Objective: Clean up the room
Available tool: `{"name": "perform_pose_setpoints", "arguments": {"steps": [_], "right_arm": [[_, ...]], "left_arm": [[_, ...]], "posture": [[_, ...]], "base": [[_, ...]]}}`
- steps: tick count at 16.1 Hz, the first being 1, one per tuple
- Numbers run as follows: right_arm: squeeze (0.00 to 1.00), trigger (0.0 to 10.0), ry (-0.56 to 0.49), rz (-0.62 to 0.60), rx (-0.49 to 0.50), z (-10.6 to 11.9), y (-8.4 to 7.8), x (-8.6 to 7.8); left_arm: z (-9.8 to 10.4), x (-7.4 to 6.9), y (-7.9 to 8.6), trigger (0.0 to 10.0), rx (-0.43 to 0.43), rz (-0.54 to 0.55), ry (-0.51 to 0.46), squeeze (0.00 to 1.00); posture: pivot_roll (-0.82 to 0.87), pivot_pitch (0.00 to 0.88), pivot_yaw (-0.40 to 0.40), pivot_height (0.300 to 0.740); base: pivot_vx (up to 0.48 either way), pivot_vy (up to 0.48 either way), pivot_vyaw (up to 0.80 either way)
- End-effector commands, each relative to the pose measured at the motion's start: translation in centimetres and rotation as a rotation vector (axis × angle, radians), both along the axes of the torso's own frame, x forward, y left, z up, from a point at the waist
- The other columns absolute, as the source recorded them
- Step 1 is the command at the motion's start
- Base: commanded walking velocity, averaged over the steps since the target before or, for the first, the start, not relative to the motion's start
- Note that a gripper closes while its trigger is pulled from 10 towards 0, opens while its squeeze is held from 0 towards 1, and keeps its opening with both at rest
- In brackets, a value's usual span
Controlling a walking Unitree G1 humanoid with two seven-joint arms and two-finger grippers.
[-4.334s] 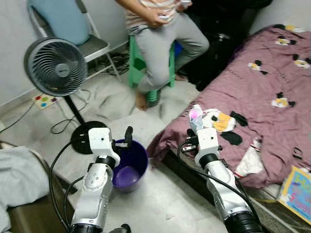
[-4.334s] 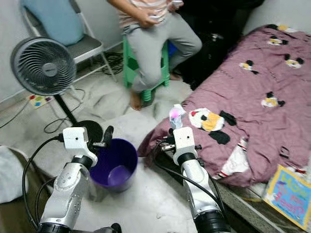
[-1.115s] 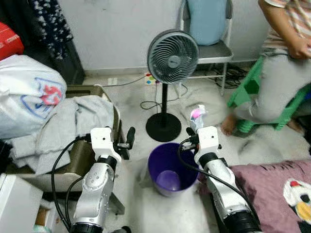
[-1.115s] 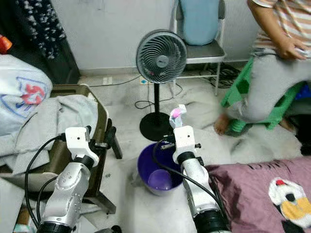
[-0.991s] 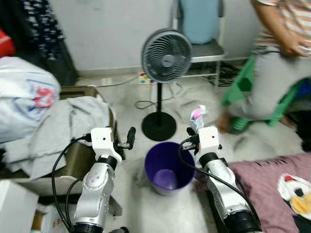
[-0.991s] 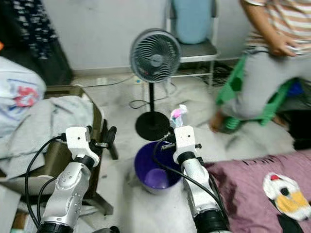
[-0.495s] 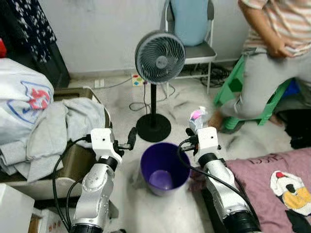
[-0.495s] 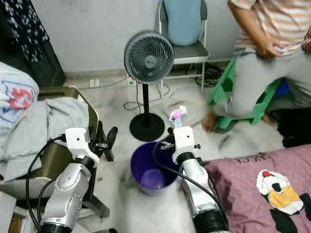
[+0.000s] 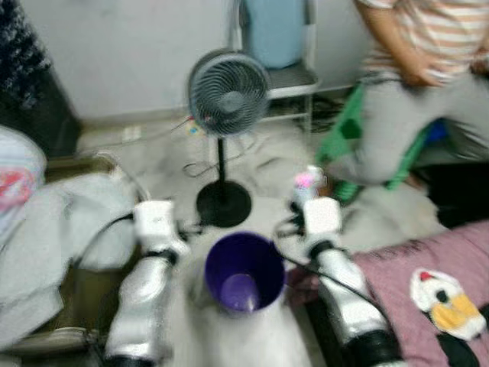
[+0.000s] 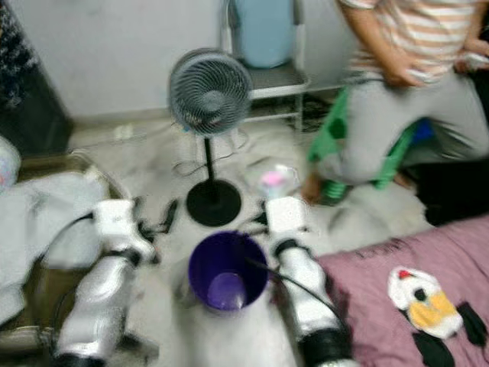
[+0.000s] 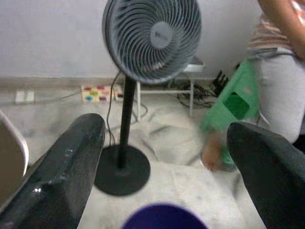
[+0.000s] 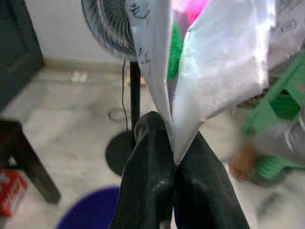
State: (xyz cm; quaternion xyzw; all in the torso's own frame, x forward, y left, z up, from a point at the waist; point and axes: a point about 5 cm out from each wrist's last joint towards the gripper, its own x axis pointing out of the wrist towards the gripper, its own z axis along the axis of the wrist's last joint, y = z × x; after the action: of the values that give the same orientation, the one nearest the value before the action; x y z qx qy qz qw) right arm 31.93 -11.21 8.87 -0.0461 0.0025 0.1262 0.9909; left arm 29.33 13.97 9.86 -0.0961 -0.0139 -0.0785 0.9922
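Right gripper pinching a shiny wrapper tight. Left gripper wide open, holding nothing. Next, probably dropping it in the purple bin at 9 o'clock.

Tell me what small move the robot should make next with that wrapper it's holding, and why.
Probably shift the right gripper toward the robot's left until it is over the purple bin, then release. It is shut on the wrapper, which sits just past the bin's right rim, so dropping it now might miss. The left gripper is open and holds nothing.

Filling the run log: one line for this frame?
right tool: shut on wrapper | left tool: open, empty | purple bin: between arms | head views: blurred
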Motion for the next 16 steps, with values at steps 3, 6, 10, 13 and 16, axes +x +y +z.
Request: {"name": "perform_pose_setpoints", "arguments": {"steps": [3, 6, 10, 13, 16], "right_arm": [[0.00, 10.0, 0.019, -0.040, -0.016, -0.51, -1.59, -0.16], [0.00, 10.0, 0.019, -0.043, -0.014, -0.51, -1.58, -0.12], [0.00, 10.0, 0.018, -0.043, -0.009, -0.50, -1.57, -0.10], [0.00, 10.0, 0.006, -0.022, -0.042, -0.48, -1.25, -0.19], [0.00, 10.0, 0.010, -0.031, -0.034, -0.51, -1.35, -0.19]], "left_arm": [[0.25, 0.09, -1.28, 10.0, -0.013, -0.038, -0.007, 0.00], [-0.21, 0.26, -0.79, 10.0, 0.017, 0.019, 0.029, 0.00], [-0.17, 0.29, -0.80, 10.0, 0.016, 0.015, 0.027, 0.00], [-0.13, 0.26, -0.94, 10.0, 0.018, 0.008, 0.026, 0.00], [-0.13, 0.22, -0.93, 10.0, 0.020, 0.009, 0.026, 0.00]], "posture": [[-0.04, 0.129, 0.002, 0.740], [-0.04, 0.133, 0.003, 0.740], [-0.04, 0.137, 0.005, 0.740], [-0.04, 0.139, 0.007, 0.740], [-0.04, 0.141, 0.007, 0.740]], "base": [[0.266, 0.000, 0.00], [0.000, 0.000, 0.00], [0.000, 0.000, 0.00], [0.000, 0.000, 0.27], [0.000, 0.000, 0.67]]}}
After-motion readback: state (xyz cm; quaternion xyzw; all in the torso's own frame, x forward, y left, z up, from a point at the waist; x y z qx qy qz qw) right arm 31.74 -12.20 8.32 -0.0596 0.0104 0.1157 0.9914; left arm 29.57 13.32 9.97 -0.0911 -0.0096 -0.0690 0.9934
